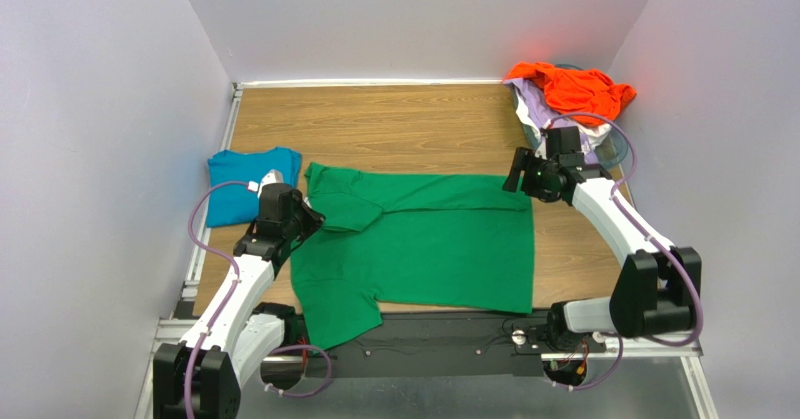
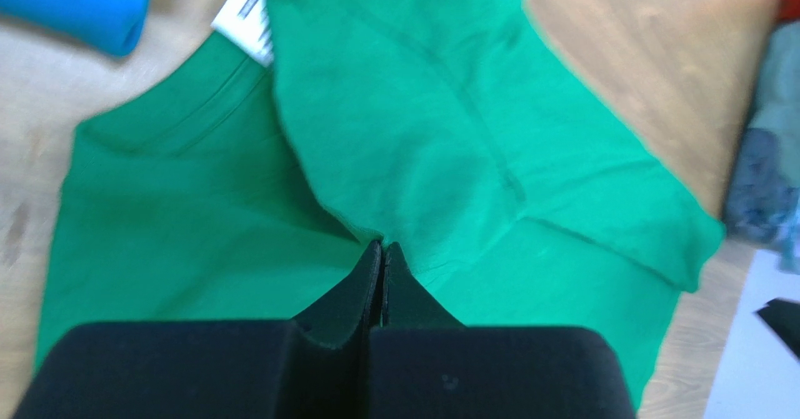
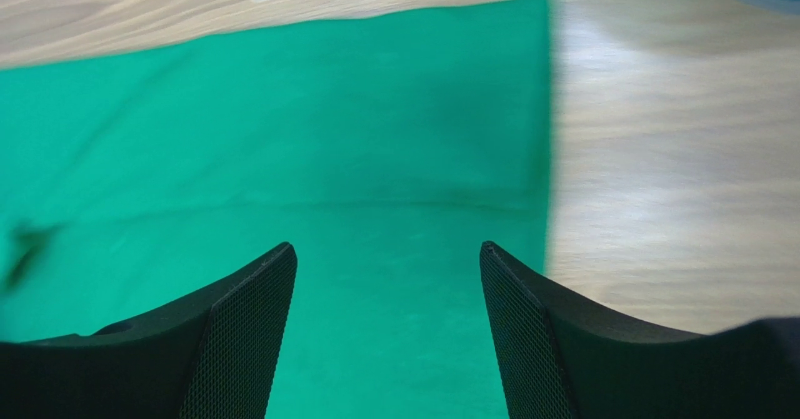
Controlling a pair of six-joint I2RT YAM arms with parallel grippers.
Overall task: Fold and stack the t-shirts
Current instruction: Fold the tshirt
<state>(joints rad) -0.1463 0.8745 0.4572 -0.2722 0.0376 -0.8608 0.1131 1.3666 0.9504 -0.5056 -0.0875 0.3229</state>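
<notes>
The bright green short-sleeved cotton t-shirt (image 1: 432,245) lay spread on the wooden table (image 1: 394,119). Its long axis ran across the arms, with the collar toward the left arm and the straight hem toward the right. The far sleeve was turned in over the chest. The left gripper (image 1: 308,220) sat at the edge of that turned-in sleeve with its fingers pressed together. The left wrist view did not show whether any cloth was caught between them. The right gripper (image 1: 516,171) hung over the far hem corner with its fingers spread wide and nothing between them, green cloth beneath it and bare wood just to its right. So each arm was nearest its own end of the far long edge, and the near edge lay toward the bases. A folded teal-blue t-shirt (image 1: 242,186) lay just beyond the collar, to the left. An orange t-shirt (image 1: 575,89) was heaped on paler ones in the clear bluish plastic basket (image 1: 615,149) behind the right arm. Neither appeared to obstruct a fold toward the bases.
</notes>
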